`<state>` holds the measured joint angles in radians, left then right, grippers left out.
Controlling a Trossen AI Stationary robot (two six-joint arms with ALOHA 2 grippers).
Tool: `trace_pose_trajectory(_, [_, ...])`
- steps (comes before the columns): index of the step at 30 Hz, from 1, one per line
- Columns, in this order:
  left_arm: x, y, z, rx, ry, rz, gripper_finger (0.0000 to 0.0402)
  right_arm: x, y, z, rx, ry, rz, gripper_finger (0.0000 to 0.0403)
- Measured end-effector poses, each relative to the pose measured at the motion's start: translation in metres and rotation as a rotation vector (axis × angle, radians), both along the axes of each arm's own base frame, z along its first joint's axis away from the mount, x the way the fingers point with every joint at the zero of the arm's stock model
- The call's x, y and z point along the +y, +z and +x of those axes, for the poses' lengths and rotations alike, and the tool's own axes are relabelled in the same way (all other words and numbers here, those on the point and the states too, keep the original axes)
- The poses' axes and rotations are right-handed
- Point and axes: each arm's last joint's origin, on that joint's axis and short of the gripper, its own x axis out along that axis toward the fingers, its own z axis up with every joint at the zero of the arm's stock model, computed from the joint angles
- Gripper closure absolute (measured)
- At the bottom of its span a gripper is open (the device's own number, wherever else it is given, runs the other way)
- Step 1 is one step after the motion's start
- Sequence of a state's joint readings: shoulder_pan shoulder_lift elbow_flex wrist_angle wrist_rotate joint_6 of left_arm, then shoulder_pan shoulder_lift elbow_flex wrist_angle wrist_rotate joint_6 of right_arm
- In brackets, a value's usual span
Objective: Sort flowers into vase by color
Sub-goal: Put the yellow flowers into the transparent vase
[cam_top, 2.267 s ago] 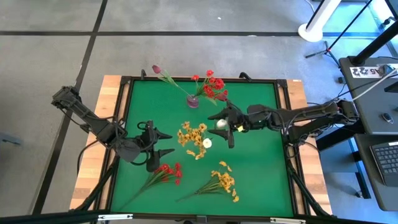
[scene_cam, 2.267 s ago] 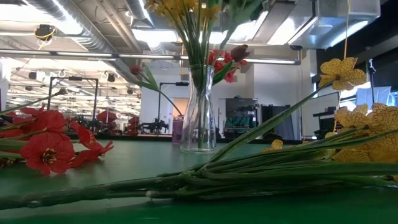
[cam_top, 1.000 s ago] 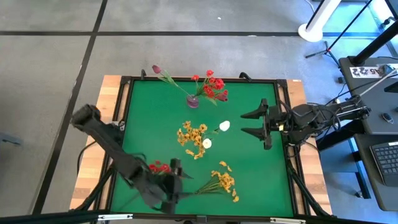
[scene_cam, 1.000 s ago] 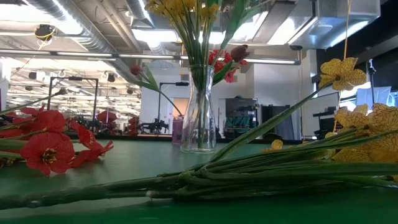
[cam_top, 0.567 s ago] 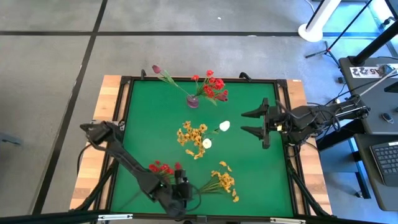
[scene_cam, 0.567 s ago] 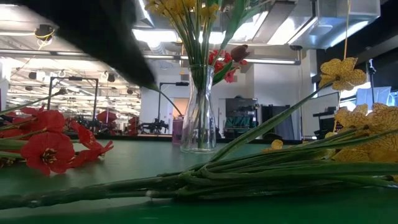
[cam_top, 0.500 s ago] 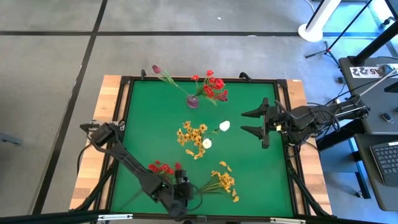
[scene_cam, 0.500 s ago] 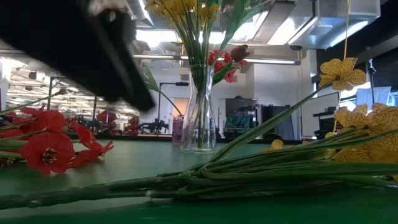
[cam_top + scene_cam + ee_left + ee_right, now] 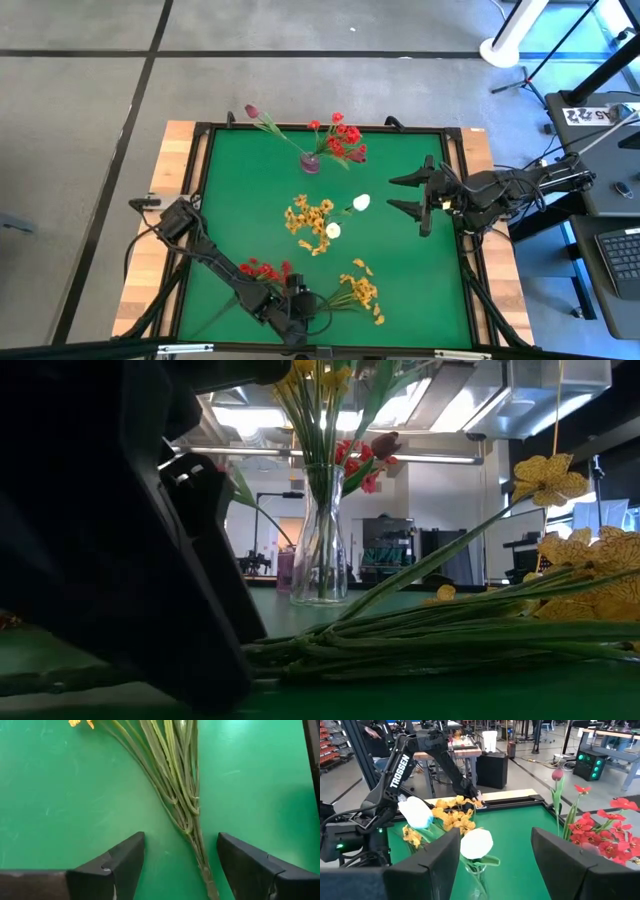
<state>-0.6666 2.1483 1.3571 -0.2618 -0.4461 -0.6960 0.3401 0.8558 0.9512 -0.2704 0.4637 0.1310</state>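
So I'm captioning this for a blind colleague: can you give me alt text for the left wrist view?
The left gripper hangs open just above a green mat, its two dark fingers on either side of a bundle of thin green stems. The stems fan out away from the gripper, and a bit of yellow-orange flower shows at the picture's edge.

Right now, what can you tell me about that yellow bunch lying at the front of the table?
The yellow bunch lies flat on the green table, blooms toward the right arm's side. Its thin green stems look plastic and gather into one bundle. The left gripper is open, a finger on each side of the stems' end, not yet closed.
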Motion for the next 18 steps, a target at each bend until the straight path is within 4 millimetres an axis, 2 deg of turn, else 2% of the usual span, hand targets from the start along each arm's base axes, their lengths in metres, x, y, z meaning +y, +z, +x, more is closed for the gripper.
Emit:
trace_pose_trajectory(5, [0.002, -0.001, -0.001, 0.014, 0.016, 0.018, 0.0214, 0.0, 0.0, 0.0, 0.001, 0.0, 0.001, 0.0159])
trace_pose_trajectory(14, [0.007, 0.0, 0.0, 0.025, 0.038, 0.008, 0.0373, 0.0, 0.0, 0.0, 0.001, 0.0, 0.001, 0.0159])
trace_pose_trajectory(18, [0.009, 0.017, -0.003, 0.027, 0.019, 0.005, 0.0389, 0.0, 0.002, -0.001, -0.015, 0.008, 0.005, 0.0159])
